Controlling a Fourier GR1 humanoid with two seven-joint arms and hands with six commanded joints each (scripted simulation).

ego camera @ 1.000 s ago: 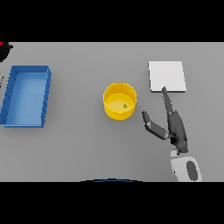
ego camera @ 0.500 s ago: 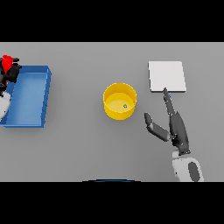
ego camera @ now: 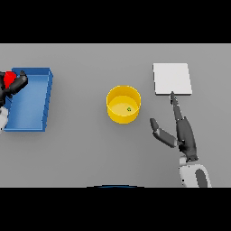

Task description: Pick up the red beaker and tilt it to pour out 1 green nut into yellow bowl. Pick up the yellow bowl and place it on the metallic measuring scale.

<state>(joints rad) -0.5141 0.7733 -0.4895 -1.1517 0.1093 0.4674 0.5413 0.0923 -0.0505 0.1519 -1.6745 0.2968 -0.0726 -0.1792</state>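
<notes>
With the nut [ego camera: 129, 109] in the bowl [ego camera: 123, 104], the spread-fingered right hand [ego camera: 180, 131] must next grasp it for the scale [ego camera: 172, 79]; left hand [ego camera: 16, 85] clutches the beaker [ego camera: 9, 78].

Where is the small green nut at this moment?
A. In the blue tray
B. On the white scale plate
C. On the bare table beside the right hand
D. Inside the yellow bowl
D. The green nut lies on the floor of the yellow bowl, in the middle of the table, apart from the blue tray and the scale.
</notes>
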